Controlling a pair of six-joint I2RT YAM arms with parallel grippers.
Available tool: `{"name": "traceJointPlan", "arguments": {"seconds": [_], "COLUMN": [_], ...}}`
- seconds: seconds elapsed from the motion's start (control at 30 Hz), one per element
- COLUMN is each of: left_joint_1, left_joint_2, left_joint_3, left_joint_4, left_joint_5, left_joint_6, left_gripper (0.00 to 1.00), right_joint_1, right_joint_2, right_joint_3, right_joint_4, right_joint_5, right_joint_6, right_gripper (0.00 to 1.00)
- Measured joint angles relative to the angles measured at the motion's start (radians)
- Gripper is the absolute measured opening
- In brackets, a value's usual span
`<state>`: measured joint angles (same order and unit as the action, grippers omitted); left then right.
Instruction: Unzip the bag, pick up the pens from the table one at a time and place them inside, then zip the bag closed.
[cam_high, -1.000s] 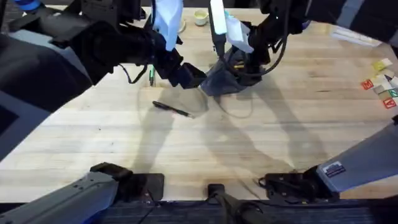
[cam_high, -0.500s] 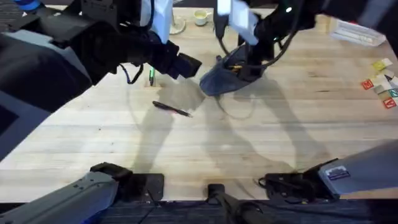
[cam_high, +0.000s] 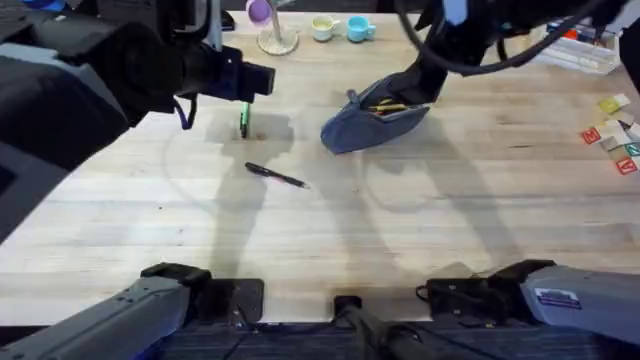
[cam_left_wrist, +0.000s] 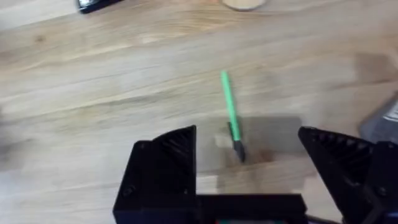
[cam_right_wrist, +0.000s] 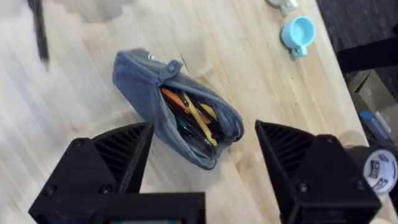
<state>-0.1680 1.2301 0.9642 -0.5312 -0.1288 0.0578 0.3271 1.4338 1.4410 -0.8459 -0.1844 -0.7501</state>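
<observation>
Since a second ago both my arms have pulled apart: the left has swung out over the green pen (cam_high: 243, 121), the right has risen back above the bag, and the bag now lies alone.

The table (cam_high: 330, 235) stretches wide, its far corners cut off by my arms, which show large, dark and blurred in the overhead view. My left arm hides the table's far left part.

The bag rests on the table right of centre, unzipped, its mouth gaping. From my right wrist I see orange, yellow and dark pens (cam_right_wrist: 193, 118) packed inside; I cannot count them. Both ends of the bag are clear of my own finger in that view.

My left gripper (cam_left_wrist: 249, 162) hangs over the green pen with fingers spread wide, gripping nothing. The pen's dark tip lies between the fingers; they are well above the table.

My right gripper (cam_right_wrist: 202, 155) hovers above the bag, fingers wide apart and empty, one to each side of the bag.

The black pen (cam_high: 275, 175) lies slanted on the table, near the green pen and apart from the bag. In the right wrist view a dark smear at the edge may be it, too blurred to be sure.
</observation>
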Motion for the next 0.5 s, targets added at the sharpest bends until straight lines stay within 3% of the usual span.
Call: {"name": "traceJointPlan", "arguments": {"seconds": [0.5], "left_joint_1": [0.019], "left_joint_2": [0.191], "left_joint_3": [0.000], "left_joint_4": [0.177], "left_joint_5": [-0.032], "left_joint_6": [-0.017], "left_gripper": [0.993], "right_joint_1": [0.000], "right_joint_2": [-0.121], "right_joint_3": [0.000], "right_joint_4": [-0.005], "right_joint_5": [-0.012], "right_joint_6": [0.300], "right_gripper": [0.996]}}
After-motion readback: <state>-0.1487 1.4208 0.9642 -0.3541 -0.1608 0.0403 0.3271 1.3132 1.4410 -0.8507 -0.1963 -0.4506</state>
